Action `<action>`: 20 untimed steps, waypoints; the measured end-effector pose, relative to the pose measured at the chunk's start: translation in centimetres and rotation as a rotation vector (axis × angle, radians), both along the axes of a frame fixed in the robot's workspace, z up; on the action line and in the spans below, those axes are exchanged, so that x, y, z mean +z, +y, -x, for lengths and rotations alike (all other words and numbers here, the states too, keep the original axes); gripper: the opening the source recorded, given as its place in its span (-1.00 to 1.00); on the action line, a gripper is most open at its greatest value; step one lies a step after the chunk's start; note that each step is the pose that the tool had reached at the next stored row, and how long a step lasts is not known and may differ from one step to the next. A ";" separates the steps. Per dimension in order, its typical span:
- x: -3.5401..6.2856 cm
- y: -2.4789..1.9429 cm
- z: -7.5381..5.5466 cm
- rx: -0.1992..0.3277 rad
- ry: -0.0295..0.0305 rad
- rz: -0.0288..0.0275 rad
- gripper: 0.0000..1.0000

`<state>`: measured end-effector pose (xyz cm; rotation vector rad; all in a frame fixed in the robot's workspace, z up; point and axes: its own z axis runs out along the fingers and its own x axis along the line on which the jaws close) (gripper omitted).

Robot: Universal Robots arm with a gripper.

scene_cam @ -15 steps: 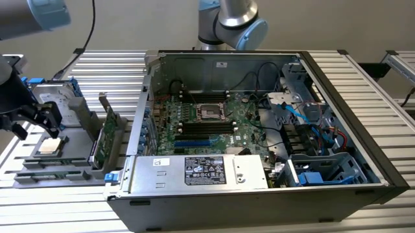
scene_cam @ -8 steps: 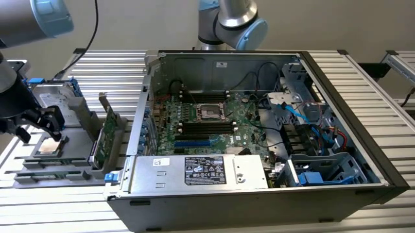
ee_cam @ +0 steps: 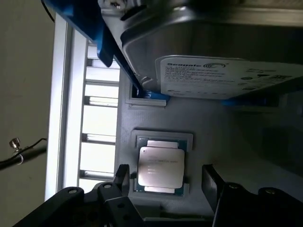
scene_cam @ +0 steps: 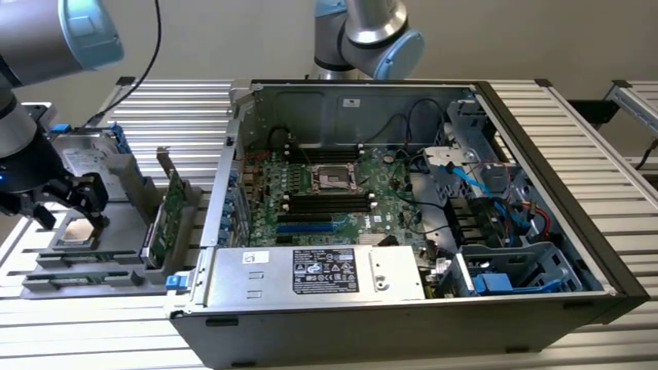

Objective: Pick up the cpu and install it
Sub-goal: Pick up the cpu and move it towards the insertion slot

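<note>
The robot's black two-fingered hand hovers with its fingers spread wide and empty directly over the cpu, a small flat square chip with a dull silver metal top. The chip lies face up in a shallow square recess of a grey plastic parts tray on the slatted aluminium desk.

In the wrist view the two fingers stand on opposite sides of the chip with a clear gap on each side, neither pad touching it. The chip is close to square, so it has no long axis to speak of, and its edges run roughly square to the line between the fingers. The pick-up appears to turn on a straight descent, since the chip lies under the middle of the hand and not off to one side. How far the fingertips stand above the chip cannot be told.

A larger rectangular silver hard drive with a white label stands propped in the same tray just beyond the chip. In the exterior view a long green circuit card stands upright between the tray and the open black computer case. Inside the case, the metal-framed processor socket on the green motherboard is well apart from the hand, toward the exterior view's right. The chip is not yet lifted.
</note>
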<state>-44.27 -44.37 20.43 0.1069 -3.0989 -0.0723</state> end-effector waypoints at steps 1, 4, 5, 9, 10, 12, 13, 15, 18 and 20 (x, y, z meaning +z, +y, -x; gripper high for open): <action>-0.18 0.09 0.0 0.000 0.0000 0.0000 0.44; -0.60 0.13 0.3 0.000 0.0000 0.0000 0.44; -0.69 0.13 0.4 -0.001 0.0000 0.0001 0.44; -1.01 0.12 0.4 -0.004 -0.0002 0.0001 0.44; -1.05 0.13 0.5 -0.005 -0.0001 0.0001 0.44; -1.09 0.13 0.5 -0.008 0.0000 0.0002 0.44; -1.13 0.13 0.5 -0.010 -0.0002 0.0001 0.44; -1.19 0.13 0.5 -0.019 -0.0002 0.0000 0.44; -1.22 0.13 0.5 -0.026 -0.0001 0.0000 0.44; -1.27 0.12 0.4 -0.030 -0.0005 -0.0003 0.44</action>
